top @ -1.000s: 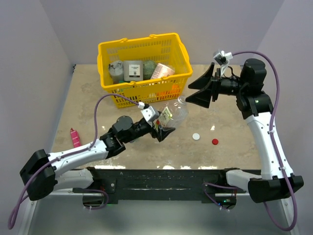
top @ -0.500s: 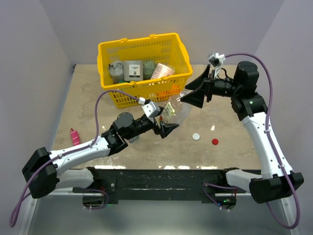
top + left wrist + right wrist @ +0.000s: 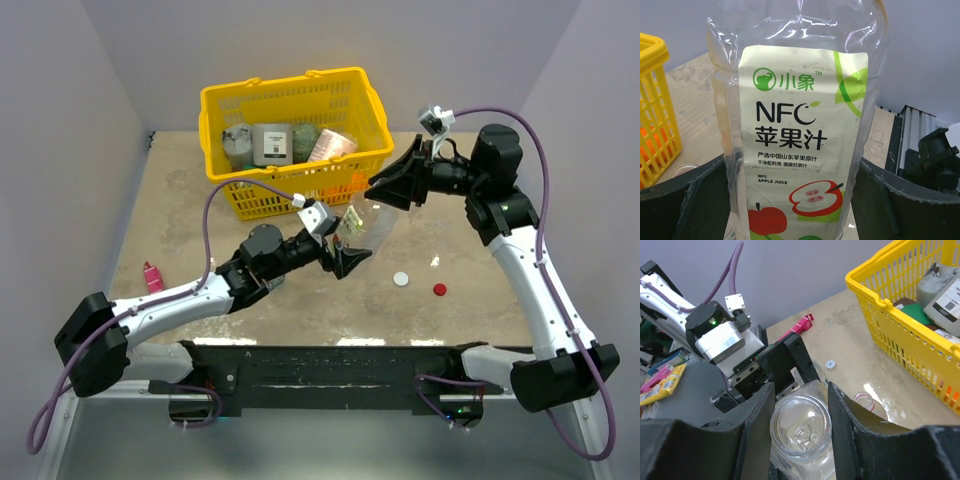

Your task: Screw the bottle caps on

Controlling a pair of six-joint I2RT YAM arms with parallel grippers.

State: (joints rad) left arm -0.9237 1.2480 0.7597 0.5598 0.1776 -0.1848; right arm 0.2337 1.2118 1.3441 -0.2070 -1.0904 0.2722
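Observation:
My left gripper [image 3: 346, 258] is shut on a clear bottle [image 3: 368, 226] that it holds off the table. The bottle's white apple-juice label [image 3: 802, 135] fills the left wrist view between the two dark fingers. The bottle's open mouth [image 3: 801, 427] has no cap on it. It sits between the fingers of my right gripper [image 3: 384, 192], which press against the neck on both sides. A white cap [image 3: 401, 279] and a red cap [image 3: 440, 290] lie on the table right of the bottle. Another small white cap [image 3: 830, 363] lies farther off.
A yellow basket [image 3: 300, 95] full of jars and packets stands at the back. A second clear bottle mouth with a reddish rim [image 3: 863, 400] lies by the basket's foot. A pink tube [image 3: 153, 280] lies at the left.
My right gripper has moved left onto the bottle's mouth and closed from wide open. My left arm has carried the bottle a little right and forward.

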